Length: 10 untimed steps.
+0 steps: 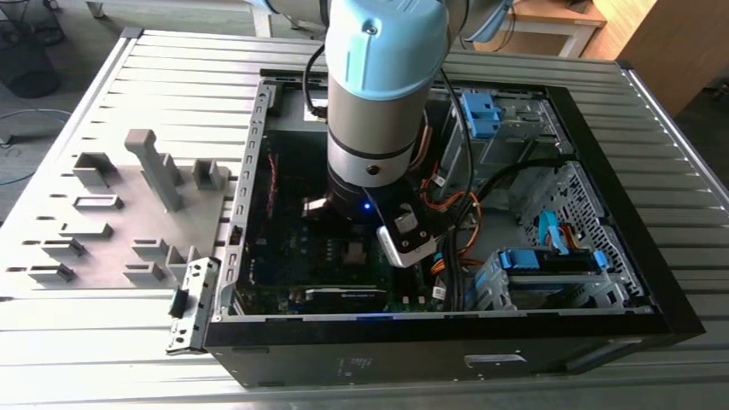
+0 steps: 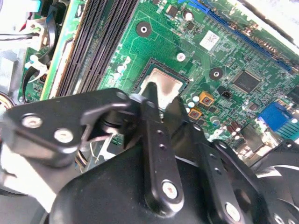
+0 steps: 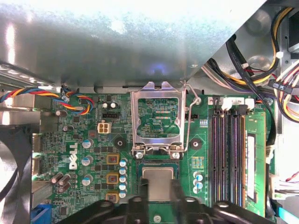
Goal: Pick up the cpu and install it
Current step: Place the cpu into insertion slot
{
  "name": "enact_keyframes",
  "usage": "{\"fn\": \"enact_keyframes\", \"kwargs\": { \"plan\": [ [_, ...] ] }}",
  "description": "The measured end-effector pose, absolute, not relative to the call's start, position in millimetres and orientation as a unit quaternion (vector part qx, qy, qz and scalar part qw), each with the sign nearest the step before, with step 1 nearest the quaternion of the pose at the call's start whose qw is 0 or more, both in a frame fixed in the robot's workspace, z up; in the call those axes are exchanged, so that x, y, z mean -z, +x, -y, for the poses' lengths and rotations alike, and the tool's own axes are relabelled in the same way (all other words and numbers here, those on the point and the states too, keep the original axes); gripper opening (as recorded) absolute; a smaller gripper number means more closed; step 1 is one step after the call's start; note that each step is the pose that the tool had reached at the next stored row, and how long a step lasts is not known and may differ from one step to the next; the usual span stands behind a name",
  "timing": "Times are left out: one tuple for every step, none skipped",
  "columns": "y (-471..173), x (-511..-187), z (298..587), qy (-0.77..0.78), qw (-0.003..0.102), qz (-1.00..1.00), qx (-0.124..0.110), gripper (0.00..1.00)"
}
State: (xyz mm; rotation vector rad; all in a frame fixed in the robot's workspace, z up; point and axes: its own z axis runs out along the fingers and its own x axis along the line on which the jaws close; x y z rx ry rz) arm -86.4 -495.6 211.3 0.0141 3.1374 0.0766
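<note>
Grey plastic holder blocks (image 1: 154,171) stand on the ribbed metal table (image 1: 102,359) at the exterior view's left, well apart from the work. Beside them the computer case (image 1: 341,359) lies on its side with the open face up, presumably so that the board inside lies flat and a chip can be lowered straight onto it. The arm (image 1: 381,85) reaches steeply down into the middle of the case. At the exterior view's right sit the drive cages (image 1: 535,265) with their blue latches, clear of the arm.

In the second wrist view the gripper (image 2: 162,95) is closing but holds nothing, one dark finger over the near part of the cpu. That leaves most of the silvery top in sight. The cpu lies within the black frame of the socket on the green motherboard (image 2: 224,51), near the memory slots (image 2: 100,42).

In the first wrist view the socket's metal load plate (image 3: 156,114) stands swung back on its hinge, with its wire lever (image 3: 188,121) raised beside it, so nothing bars the way down. Whether the cpu is fully seated or rests just above the contacts I cannot say, since the fingers cover its edges.
</note>
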Motion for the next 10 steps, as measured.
{"fn": "enact_keyframes", "kwargs": {
  "plan": [
    [-86.4,-211.3,495.6,0.004,0.002,-1.0,-0.024,0.28],
    [-86.4,-211.3,495.6,0.004,0.002,-1.0,-0.024,0.28],
    [-86.4,-211.3,495.7,0.004,0.002,-1.0,-0.024,0.22],
    [-86.4,-211.3,495.6,0.004,0.002,-1.0,-0.024,0.16],
    [-86.4,-211.3,495.7,0.004,0.002,-1.0,-0.024,0.16],
    [-86.4,-211.3,495.6,0.004,0.002,-1.0,-0.024,0.11],
    [-86.4,-211.4,495.7,0.004,0.002,-1.0,-0.024,0.11],
    [-86.4,-211.4,495.7,0.004,0.002,-1.0,-0.024,0.11],
    [-86.4,-211.4,495.6,0.004,0.002,-1.0,-0.024,0.11],
    [-86.4,-211.4,495.7,0.004,0.002,-1.0,-0.024,0.11]
  ]
}}
